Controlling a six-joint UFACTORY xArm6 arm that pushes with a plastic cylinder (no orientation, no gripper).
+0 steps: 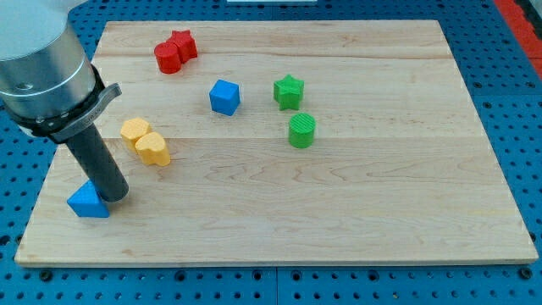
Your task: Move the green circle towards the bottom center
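Note:
The green circle point(301, 130) is a short green cylinder standing a little right of the board's middle, just below the green star point(289, 91). My tip point(117, 196) rests on the board near the view's bottom left, touching the right side of the blue triangle point(88, 202). The tip is far to the left of the green circle and somewhat lower in the view. The dark rod rises from the tip to the grey arm body point(42, 68) at the view's top left.
A blue cube point(224, 97) lies left of the green star. A yellow hexagon-like block point(134, 130) and a yellow heart point(153, 149) sit together above right of my tip. A red circle point(168, 58) and red star point(183, 44) sit at the top. The wooden board point(381, 212) lies on a blue pegboard.

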